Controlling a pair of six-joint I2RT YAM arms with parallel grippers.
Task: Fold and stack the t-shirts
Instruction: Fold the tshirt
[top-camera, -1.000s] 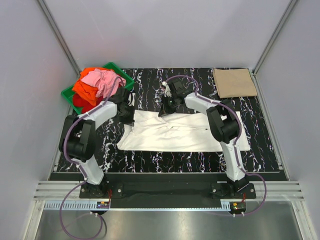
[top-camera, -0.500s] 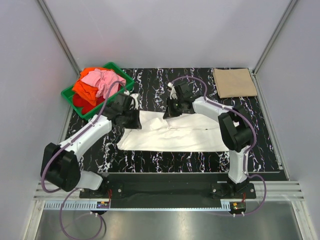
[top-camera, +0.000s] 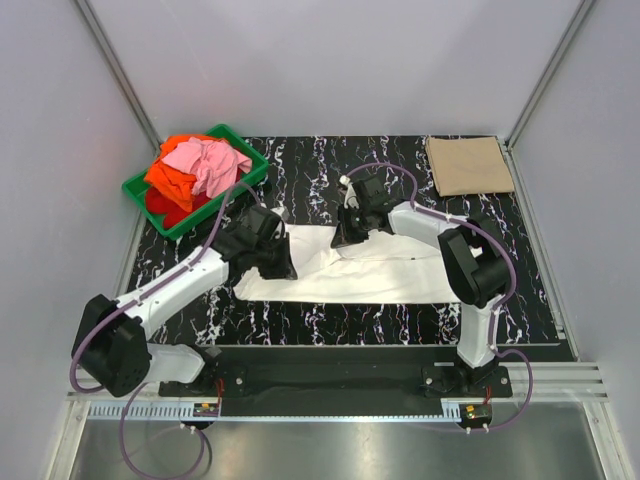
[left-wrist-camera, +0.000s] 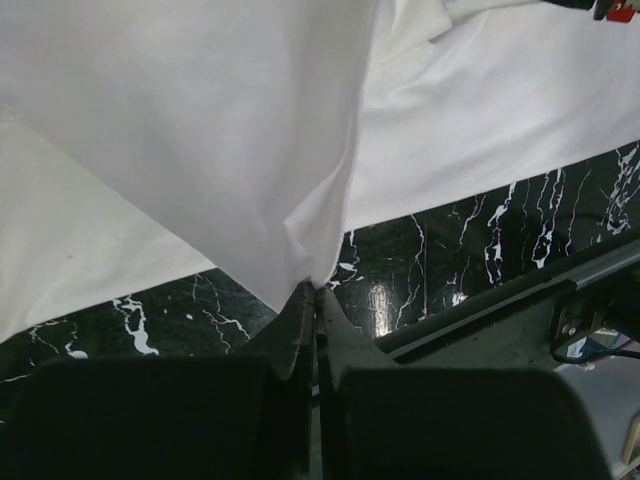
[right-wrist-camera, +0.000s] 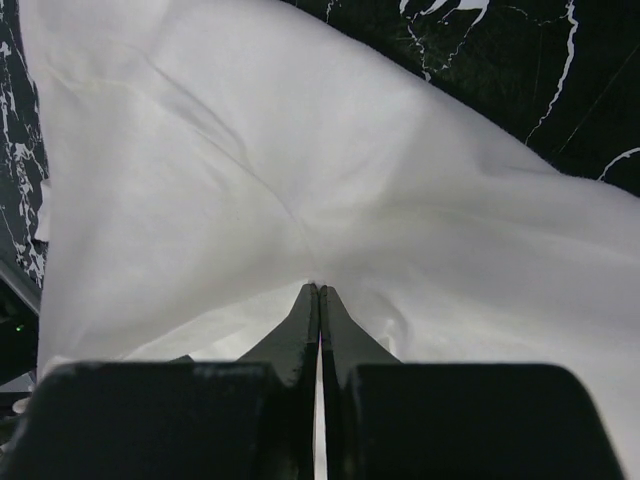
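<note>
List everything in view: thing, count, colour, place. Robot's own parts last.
white t-shirt: one, white, mid-table, partly lifted
tan t-shirt: one, tan, folded, far right corner
crumpled t-shirts: count unclear, pink, orange, red, heaped in the crate
green crate: one, green, far left corner
table: one, black with white veins
left hand: one, black, shut on the white t-shirt's left end
right hand: one, black, shut on its far edge

A green plastic crate (top-camera: 247, 147) stands tilted over the far left corner of the black, white-veined marble-pattern tabletop (top-camera: 300, 165), and a slotted aluminium rail (top-camera: 560, 380) runs along its near edge.
</note>
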